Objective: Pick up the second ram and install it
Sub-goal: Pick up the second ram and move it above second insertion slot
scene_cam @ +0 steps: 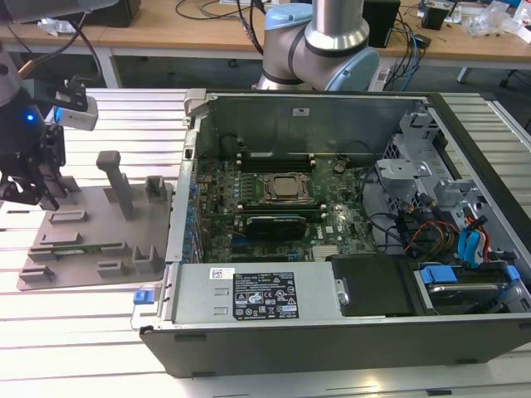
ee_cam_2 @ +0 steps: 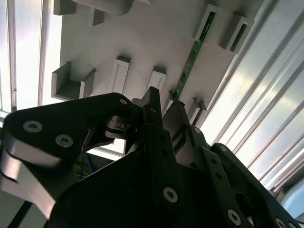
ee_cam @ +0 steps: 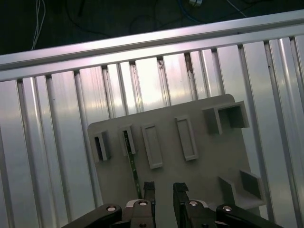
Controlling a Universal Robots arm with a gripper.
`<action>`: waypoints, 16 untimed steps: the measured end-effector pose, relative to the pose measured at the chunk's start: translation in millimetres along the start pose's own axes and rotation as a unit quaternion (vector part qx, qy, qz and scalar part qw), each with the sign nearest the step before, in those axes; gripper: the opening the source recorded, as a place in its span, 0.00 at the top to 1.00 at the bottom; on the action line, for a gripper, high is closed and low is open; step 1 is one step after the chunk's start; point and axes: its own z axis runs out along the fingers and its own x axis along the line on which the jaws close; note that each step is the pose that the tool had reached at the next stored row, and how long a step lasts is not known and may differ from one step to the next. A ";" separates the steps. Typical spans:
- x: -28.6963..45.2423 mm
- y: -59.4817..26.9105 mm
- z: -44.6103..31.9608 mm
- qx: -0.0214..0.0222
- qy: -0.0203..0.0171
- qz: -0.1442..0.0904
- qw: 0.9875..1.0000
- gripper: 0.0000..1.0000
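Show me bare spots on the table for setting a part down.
Free: slatted table between the fixture plate and the near edge; also behind the plate, toward the desk. Crowded: the plate's blocks, second ram, gripper, and the computer case.

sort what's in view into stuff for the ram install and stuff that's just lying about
For the job:
- second ram, on the grey fixture plate
- pincer, open, close by the ram's end
- motherboard in the open computer case

Just lying about:
- power supply
- drive cables
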 end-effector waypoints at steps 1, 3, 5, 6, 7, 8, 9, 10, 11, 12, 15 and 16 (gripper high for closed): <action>0.0 -0.1 2.0 0.000 0.000 0.000 1.000 0.70; 0.1 -0.1 4.4 0.000 0.000 0.000 1.000 0.70; 0.2 -0.3 7.1 0.000 0.000 0.000 1.000 0.70; 0.2 -0.3 8.7 0.000 0.000 0.000 1.000 0.70; 0.3 -0.4 10.4 0.000 0.000 0.000 1.000 0.70; 0.3 -0.4 12.1 0.000 0.000 0.000 1.000 0.70; 0.3 -0.5 14.1 0.000 0.000 0.000 1.000 0.70; 0.4 -0.6 15.7 0.000 0.000 0.000 1.000 0.70; 0.4 -0.6 16.9 0.000 0.000 0.000 1.000 0.70; 0.4 -0.7 17.5 0.000 0.000 0.000 1.000 0.70; 0.6 -0.9 23.4 0.000 0.000 0.000 1.000 0.70; 0.6 -1.0 25.3 0.000 0.000 0.000 1.000 0.70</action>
